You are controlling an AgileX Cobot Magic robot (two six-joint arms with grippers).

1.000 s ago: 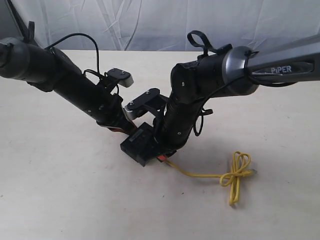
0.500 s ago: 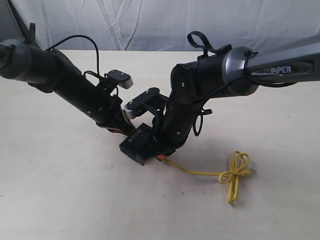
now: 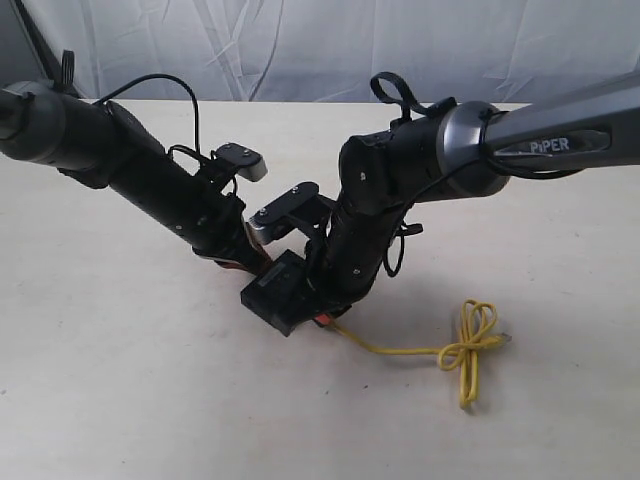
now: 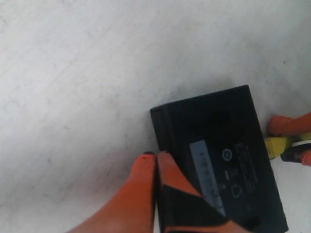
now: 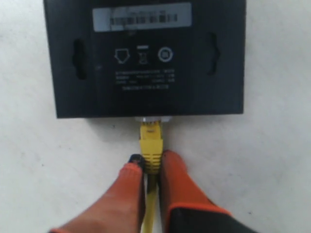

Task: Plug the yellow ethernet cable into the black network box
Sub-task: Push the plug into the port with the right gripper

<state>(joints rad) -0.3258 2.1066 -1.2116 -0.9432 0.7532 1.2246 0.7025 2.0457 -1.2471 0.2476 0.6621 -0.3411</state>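
The black network box (image 3: pixel 272 290) lies flat on the table, label side up (image 5: pixel 146 58). The yellow ethernet cable (image 3: pixel 400 350) runs from the box's edge to a knotted loop (image 3: pixel 470 345) on the right. My right gripper (image 5: pixel 150 162) is shut on the cable's yellow plug boot (image 5: pixel 150 141), whose clear tip meets the box's edge; I cannot tell how deep it sits. My left gripper (image 4: pixel 153 156) is shut, its orange fingertips pressed together at the opposite side of the box (image 4: pixel 218 145), one finger lying over the box's top. Both grippers meet low over the box (image 3: pixel 300 290).
The pale table (image 3: pixel 120 380) stretches around the box. A white cloth backdrop (image 3: pixel 300 50) hangs behind the table's far edge. Both black arms cross over the table's middle, the left arm (image 3: pixel 150 185) and the right arm (image 3: pixel 400 180).
The right arm and the box have barely moved. The left arm has barely moved.
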